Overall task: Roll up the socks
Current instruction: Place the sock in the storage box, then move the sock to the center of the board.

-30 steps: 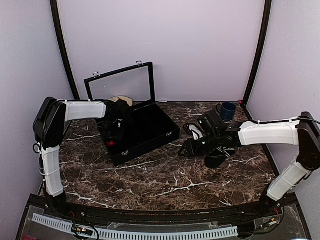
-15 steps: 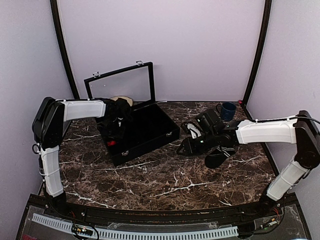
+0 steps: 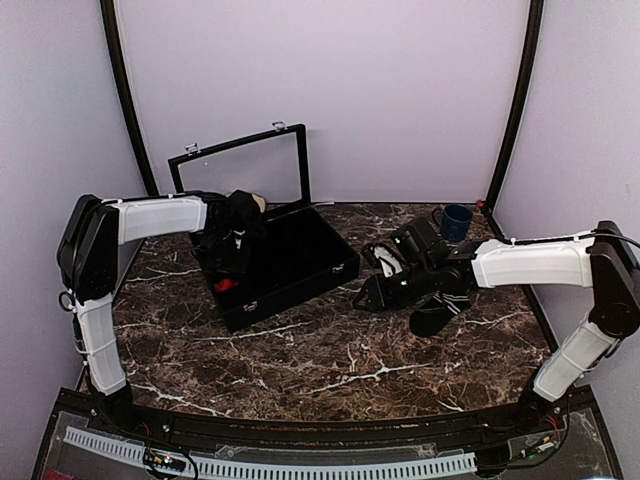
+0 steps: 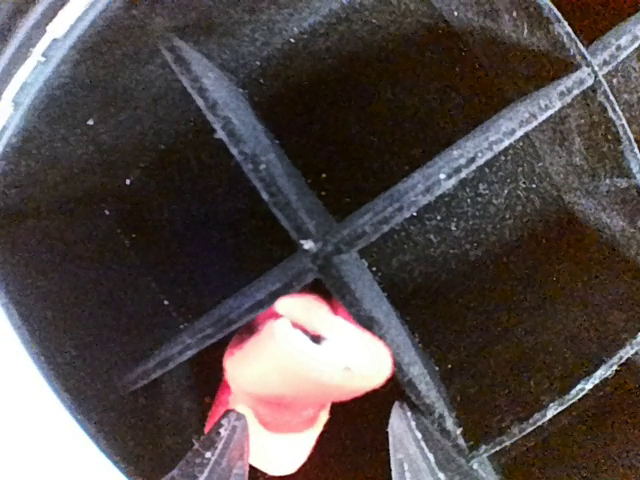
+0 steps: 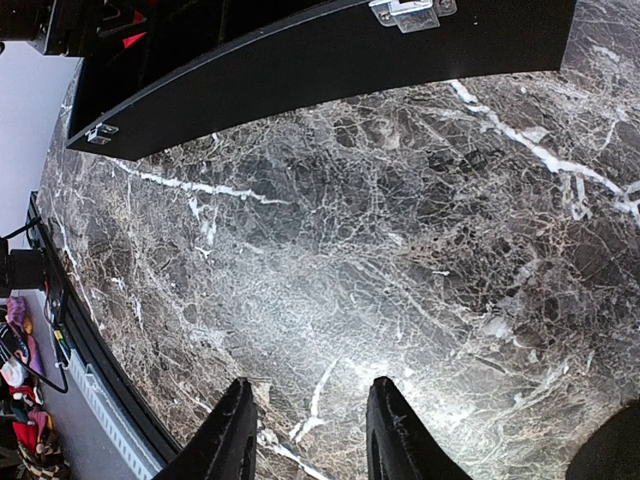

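**Counter** (image 3: pixel 330 370): dark veined marble, carrying everything below.

**Case** (image 3: pixel 300 265): black, lid up, at the left rear of the counter. It was lined in dark felt and split by crossed dividers (image 4: pixel 250 150).

**Mug** (image 3: pixel 456 221): blue, at the right rear, well apart from the case.

**Black sock** (image 3: pixel 435 318): striped white, bunched on the counter under the right forearm and partly hidden by it.

**Red sock** (image 4: pixel 300 365): crumpled inside the case, in a compartment at the crossing of the dividers.

**Left claw** (image 4: pixel 318 445): down in the case, jaws apart either side of the red sock's near end. A gap showed on one side, so it looked open rather than clamped.

**Right claw** (image 5: pixel 305 430): jaws apart over bare marble, holding nothing.

**Handling note:** both socks were judged light, soft and limp. They would likely sag, slip from a shallow pinch and drag on the felt. Best taken by a thick fold or the cuff, pinching through both layers.
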You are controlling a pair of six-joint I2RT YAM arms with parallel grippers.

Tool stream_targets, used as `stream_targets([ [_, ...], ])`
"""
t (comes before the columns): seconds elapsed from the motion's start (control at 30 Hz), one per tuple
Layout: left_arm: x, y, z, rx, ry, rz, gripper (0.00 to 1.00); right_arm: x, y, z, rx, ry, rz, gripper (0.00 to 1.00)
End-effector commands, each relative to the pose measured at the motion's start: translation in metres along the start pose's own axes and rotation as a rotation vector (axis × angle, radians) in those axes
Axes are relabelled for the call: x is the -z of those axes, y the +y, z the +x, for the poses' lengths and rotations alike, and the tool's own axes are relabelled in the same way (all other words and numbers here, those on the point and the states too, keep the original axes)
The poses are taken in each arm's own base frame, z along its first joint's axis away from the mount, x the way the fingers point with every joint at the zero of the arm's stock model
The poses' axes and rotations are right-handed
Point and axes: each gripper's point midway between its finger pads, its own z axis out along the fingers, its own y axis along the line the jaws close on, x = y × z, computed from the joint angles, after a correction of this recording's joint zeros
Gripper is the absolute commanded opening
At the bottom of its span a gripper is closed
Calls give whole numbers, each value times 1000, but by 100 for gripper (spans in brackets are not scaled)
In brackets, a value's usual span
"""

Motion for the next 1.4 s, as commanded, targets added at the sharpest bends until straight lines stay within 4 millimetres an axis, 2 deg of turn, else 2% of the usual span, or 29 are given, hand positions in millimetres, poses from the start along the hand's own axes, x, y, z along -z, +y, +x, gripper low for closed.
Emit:
stream_targets([
  [0.0,29,9,-6,27,-57,-13,51,3,7,-15,22,-35,-23,36],
  [0.13,44,14,-14,47,-106,-22,52,2,5,-15,24,-37,-13,36],
  [0.3,81,6,-34,26,-251,-1,52,6,-5,-22,47,-73,58,36],
  [0.37,99,-5,-43,-29,-339,5,52,10,-11,-27,72,-90,102,36],
  [0.4,114,-23,-42,-93,-399,24,52,13,-14,-29,86,-96,132,36],
  [0.5,141,-53,-47,-219,-548,68,52,21,-26,-37,129,-127,225,36],
  [0.57,169,-70,-46,-268,-652,140,53,29,-35,-47,157,-158,310,36],
  [0.6,181,-76,-45,-276,-696,192,61,35,-40,-53,172,-181,358,35],
  [0.63,193,-82,-44,-290,-740,260,92,42,-43,-60,188,-208,404,34],
  [0.67,206,-86,-41,-298,-787,324,98,51,-46,-67,199,-243,447,33],
  [0.73,231,-92,-30,-303,-878,468,99,67,-52,-80,200,-315,512,29],
  [0.8,256,-89,-22,-281,-990,574,99,83,-58,-89,176,-397,568,23],
  [0.9,261,-78,-6,-233,-1049,653,99,97,-65,-92,102,-452,606,20],
  [1.0,253,-85,1,-279,-979,693,99,95,-76,-84,50,-421,627,21],
  [1.03,250,-88,3,-300,-952,691,99,93,-79,-79,46,-403,632,26],
  [1.1,244,-92,6,-318,-920,690,99,88,-85,-68,44,-354,644,58],
  [1.13,242,-91,6,-313,-916,679,99,87,-88,-62,39,-327,657,69],
  [1.17,241,-91,6,-312,-914,674,99,87,-93,-57,34,-303,673,72],
  [1.3,240,-94,11,-325,-905,665,93,79,-110,-23,17,-168,724,68],
  [1.33,240,-95,14,-332,-900,665,92,74,-113,-14,6,-131,725,65],
  [1.37,239,-98,16,-345,-897,666,91,67,-117,-3,-7,-85,722,57],
])
